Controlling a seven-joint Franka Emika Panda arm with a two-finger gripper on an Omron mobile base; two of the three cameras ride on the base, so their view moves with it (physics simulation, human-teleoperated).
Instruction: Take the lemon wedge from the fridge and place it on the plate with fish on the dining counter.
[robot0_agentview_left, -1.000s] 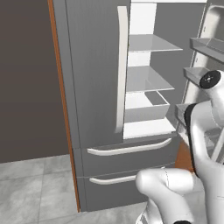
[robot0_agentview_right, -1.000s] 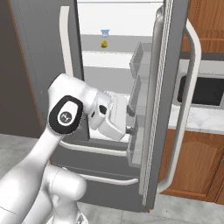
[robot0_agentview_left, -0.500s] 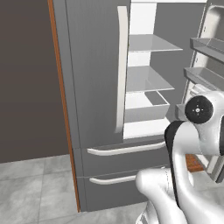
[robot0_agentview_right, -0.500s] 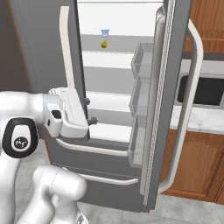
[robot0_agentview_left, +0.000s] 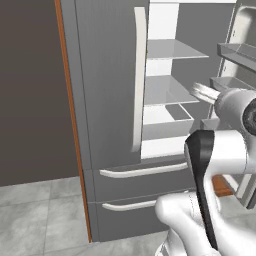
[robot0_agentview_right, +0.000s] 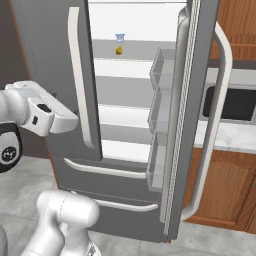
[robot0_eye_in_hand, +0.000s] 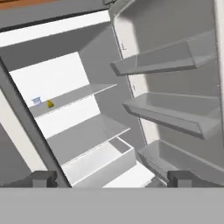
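1. The white arm's two-finger gripper (robot0_eye_in_hand: 111, 178) is hanging wide open and empty, facing the tall grey French-door fridge (robot0_agentview_right: 45, 45) with its right door swung open.
2. The reach-in step is under way; next it is needing to climb toward ten o'clock.
3. There the tiny yellow lemon wedge (robot0_eye_in_hand: 50, 104) is sitting on an upper glass shelf (robot0_eye_in_hand: 74, 98), just beside a small pale blue cup (robot0_eye_in_hand: 36, 101).
4. Since a second ago, the arm is swinging away from the open door.
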